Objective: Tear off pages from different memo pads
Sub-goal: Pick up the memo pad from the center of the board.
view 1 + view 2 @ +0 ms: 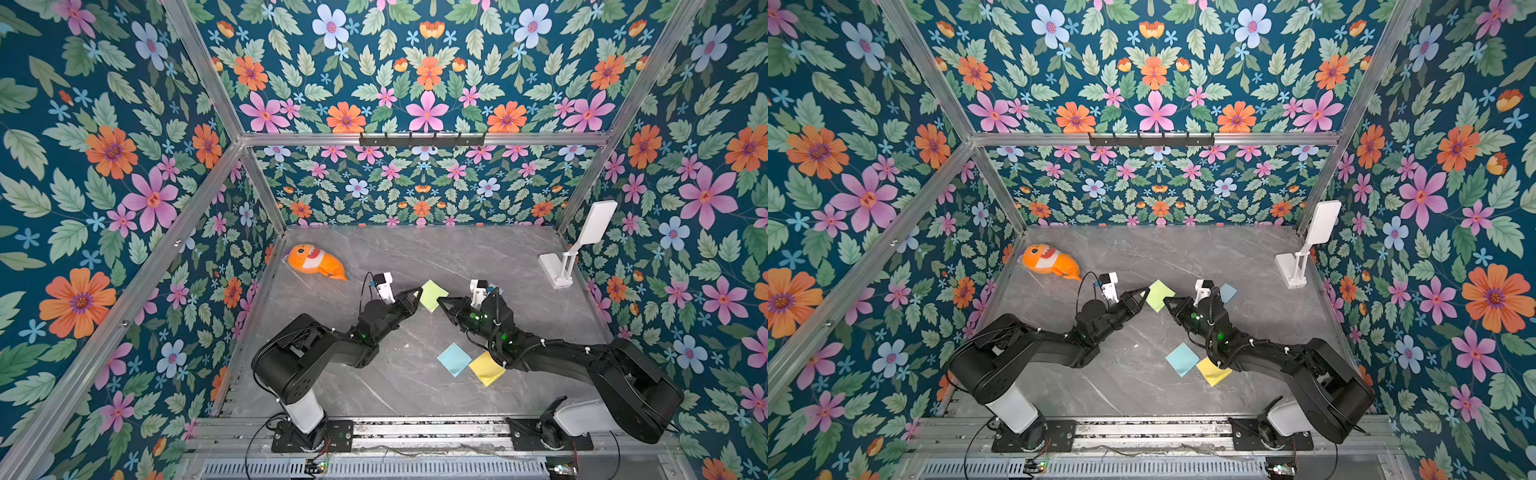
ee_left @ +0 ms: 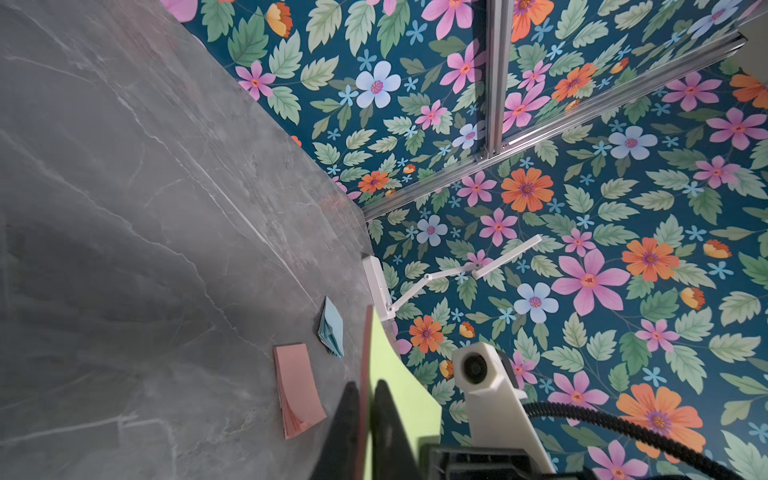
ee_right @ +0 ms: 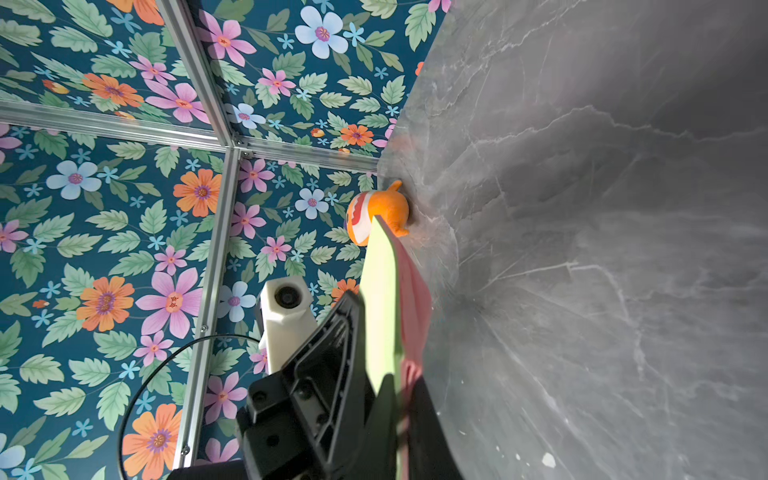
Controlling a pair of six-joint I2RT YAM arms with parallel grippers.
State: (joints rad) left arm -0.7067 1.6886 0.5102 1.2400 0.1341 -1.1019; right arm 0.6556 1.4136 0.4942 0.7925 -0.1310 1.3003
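Both top views are showing the left gripper (image 1: 417, 293) pinching shut on the 9 o'clock corner of the green memo pad (image 1: 433, 294) mid-table, while the right gripper (image 1: 443, 305) is clamping its 5 o'clock edge. Pink sheets (image 3: 415, 291) are hanging behind the green, possibly part of the same pad. A blue pad (image 1: 454, 359) and a yellow pad (image 1: 487, 368) are lying on the table (image 1: 395, 395) toward 6 o'clock.

looking steeply down from high over the front edge in both top views, far enough to take in the whole grey table (image 1: 415, 257). riding low on each wrist, rolled sideways: left toward the white stand (image 2: 376, 282), right toward the orange plush fish (image 3: 386, 205), sharing the green and pink paper (image 2: 399, 374) edge-on, very near.
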